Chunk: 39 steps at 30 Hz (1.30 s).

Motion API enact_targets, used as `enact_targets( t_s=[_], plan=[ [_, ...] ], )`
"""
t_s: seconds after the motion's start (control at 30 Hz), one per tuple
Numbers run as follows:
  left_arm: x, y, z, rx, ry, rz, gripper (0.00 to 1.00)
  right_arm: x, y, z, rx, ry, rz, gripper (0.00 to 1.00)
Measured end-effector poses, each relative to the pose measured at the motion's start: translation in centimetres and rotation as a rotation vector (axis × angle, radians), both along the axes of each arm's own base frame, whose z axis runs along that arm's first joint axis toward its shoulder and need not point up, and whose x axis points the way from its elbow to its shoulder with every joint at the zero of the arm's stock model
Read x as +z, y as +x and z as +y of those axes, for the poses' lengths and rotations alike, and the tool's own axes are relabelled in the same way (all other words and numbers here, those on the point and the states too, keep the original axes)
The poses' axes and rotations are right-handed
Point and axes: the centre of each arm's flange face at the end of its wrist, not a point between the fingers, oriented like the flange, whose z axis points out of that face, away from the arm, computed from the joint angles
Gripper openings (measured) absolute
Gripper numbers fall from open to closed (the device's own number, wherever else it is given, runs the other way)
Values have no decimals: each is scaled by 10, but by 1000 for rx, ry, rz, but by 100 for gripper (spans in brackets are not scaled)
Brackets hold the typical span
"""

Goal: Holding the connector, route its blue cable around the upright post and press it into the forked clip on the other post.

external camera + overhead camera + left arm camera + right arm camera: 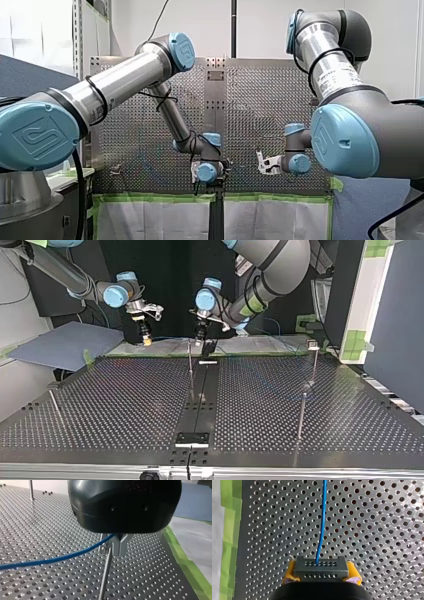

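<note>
Blue-capped joints of my left arm (37, 132) and my right arm (345, 140) fill the near sides of the front view. Both arms reach over the perforated bench (260, 100) and bend down near its edge of green tape (150, 197).

Top view: my right pincer (145, 339), with yellow pads, hangs at the view's left above the taped edge. It is well apart from my left pincer (201, 340), which sits near the middle, just above a thin upright post (190, 365). Another post (314, 362) stands at the view's right.

Left wrist view: under the black pincer body, the metal fingers (120, 546) sit close together, gripping the blue cable (62, 558) that runs up between them. The post's top is just beside the fingers. The cable trails away low over the bench.

Right wrist view: the yellow pads (289, 571) clamp the dark grey connector (321, 567) from both sides. The cable leaves the middle of the connector's face and runs straight ahead over the bench.
</note>
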Motion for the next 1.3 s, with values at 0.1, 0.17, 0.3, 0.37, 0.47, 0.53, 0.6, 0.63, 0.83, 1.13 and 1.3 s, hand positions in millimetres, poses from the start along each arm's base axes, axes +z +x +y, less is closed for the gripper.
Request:
enact_targets(
  t_s=[0.1,0.17,0.3,0.37,0.47,0.53,0.6,0.63,0.83,1.13,1.3],
  plan=[
    [1,3,0,1,0,-1,0,0,1,0,8,-1,-1,0],
    [3,7,0,1,1,-1,0,0,1,0,11,-2,-1,0],
    [10,20,0,0,2,-1,0,0,1,0,12,-3,-1,0],
    [13,24,1,1,5,2,0,0,1,0,12,-4,-2,0],
    [14,29,3,2,10,13,0,-1,1,0,12,-4,-2,0],
    [14,31,5,4,12,19,0,-1,1,-1,12,-4,-3,0],
    [14,33,7,6,15,24,0,0,1,-1,10,-4,-4,0],
    [14,34,8,7,16,26,0,0,1,-2,10,-4,-4,0],
    [12,34,12,10,23,39,0,-1,1,-2,9,-4,-2,0],
    [10,35,13,6,18,46,0,-2,0,-2,-3,-4,9,0],
    [10,34,13,5,18,47,0,-10,-2,-1,-12,6,18,0]
  ],
)
